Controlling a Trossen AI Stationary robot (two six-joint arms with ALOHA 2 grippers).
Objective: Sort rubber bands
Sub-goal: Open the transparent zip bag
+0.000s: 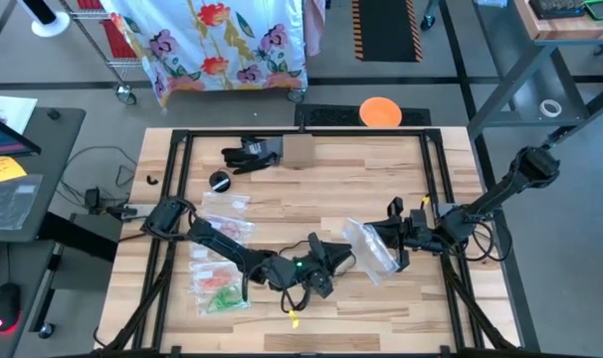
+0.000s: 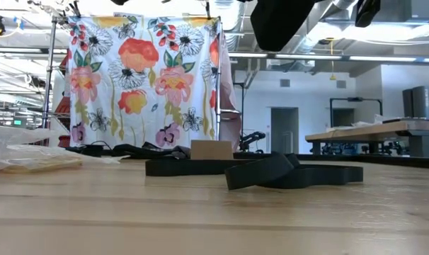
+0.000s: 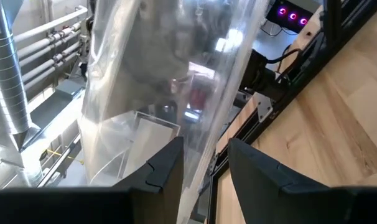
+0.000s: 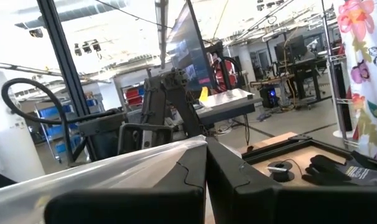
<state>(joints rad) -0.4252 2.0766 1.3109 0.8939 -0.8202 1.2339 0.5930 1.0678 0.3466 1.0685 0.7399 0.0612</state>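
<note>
Left tool (image 1: pixel 333 256): over the near middle of the surface (image 1: pixel 311 189), fingers (image 3: pixel 167 171) partly apart with the clear bag (image 1: pixel 369 247) passing between them.
Right tool (image 1: pixel 393 237): just right of it, fingers (image 4: pixel 188 171) pressed together on that bag's other end.
Clear bag: lifted between both tools; contents cannot be made out.
Rubber bands (image 1: pixel 220 290): red, orange and green, in zip bags (image 1: pixel 214 281) lying at the near left of the surface.
Black gloves (image 1: pixel 250 154): far side, beside a cardboard box (image 1: pixel 298 151).
</note>
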